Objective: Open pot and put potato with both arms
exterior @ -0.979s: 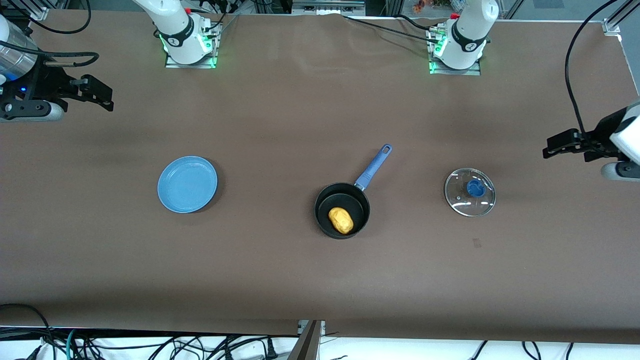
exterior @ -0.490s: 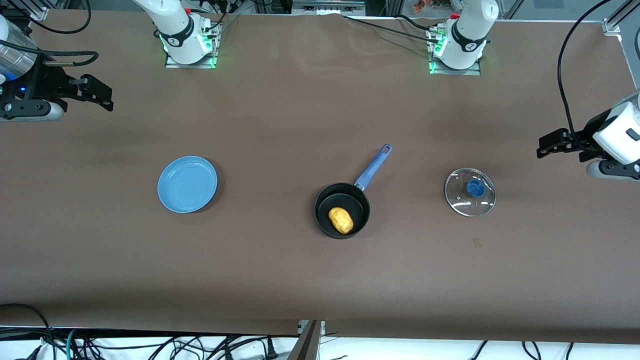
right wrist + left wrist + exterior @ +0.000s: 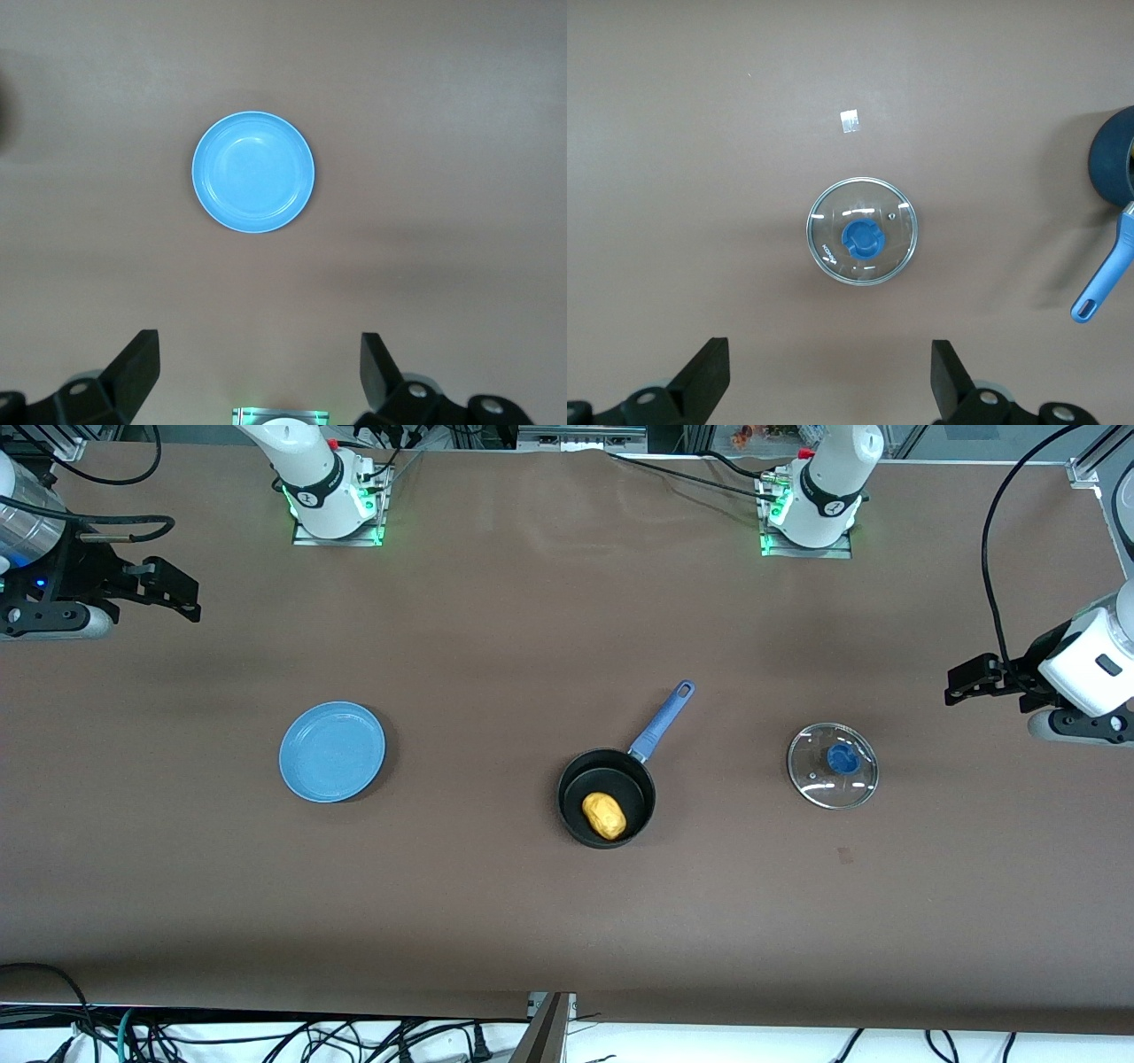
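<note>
Brown table [image 3: 496,921] carries everything, biggest items first. Both arms sit out at the table ends, up in the air: left gripper [image 3: 959,682] over bare table at its own end, near the lid; right gripper [image 3: 182,593] over bare table at its end, near the plate. I see both sets of fingers [image 3: 704,376] spread wide in the wrist views, holding nothing.

Blue plate [image 3: 332,751] is bare, toward the right arm's end. Black pot [image 3: 606,797] stands mid-table, uncovered, blue handle pointing toward the bases. Glass lid [image 3: 833,765] with blue knob lies flat on the table, well apart from the pot, toward the left arm's end. Potato [image 3: 604,815] is lying inside the pot.

My read: both steps look done, arms parked. Next move calls for nothing beyond holding clear; I'd call it finished.
</note>
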{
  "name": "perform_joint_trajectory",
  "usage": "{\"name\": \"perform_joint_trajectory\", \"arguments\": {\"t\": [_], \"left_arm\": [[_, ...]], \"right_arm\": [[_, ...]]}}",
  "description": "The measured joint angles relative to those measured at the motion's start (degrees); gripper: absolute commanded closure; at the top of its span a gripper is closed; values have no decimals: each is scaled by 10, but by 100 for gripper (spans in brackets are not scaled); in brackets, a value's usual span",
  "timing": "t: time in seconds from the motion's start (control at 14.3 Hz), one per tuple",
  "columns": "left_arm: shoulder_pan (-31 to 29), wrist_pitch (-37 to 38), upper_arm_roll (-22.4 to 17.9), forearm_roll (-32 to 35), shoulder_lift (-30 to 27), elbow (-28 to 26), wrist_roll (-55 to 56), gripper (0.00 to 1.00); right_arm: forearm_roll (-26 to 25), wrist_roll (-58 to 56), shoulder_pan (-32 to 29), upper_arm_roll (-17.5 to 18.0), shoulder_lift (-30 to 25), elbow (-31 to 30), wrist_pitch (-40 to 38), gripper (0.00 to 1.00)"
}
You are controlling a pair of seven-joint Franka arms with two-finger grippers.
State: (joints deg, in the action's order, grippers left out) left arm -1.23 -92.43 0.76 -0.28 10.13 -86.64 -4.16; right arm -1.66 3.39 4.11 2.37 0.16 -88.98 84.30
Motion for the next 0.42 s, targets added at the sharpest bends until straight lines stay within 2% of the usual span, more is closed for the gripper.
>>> {"name": "perform_joint_trajectory", "arguments": {"t": [0.42], "left_arm": [[-4,8,-1,0,18,26,0,0]], "right_arm": [[0,-1,0,0,0,0,0,0]]}}
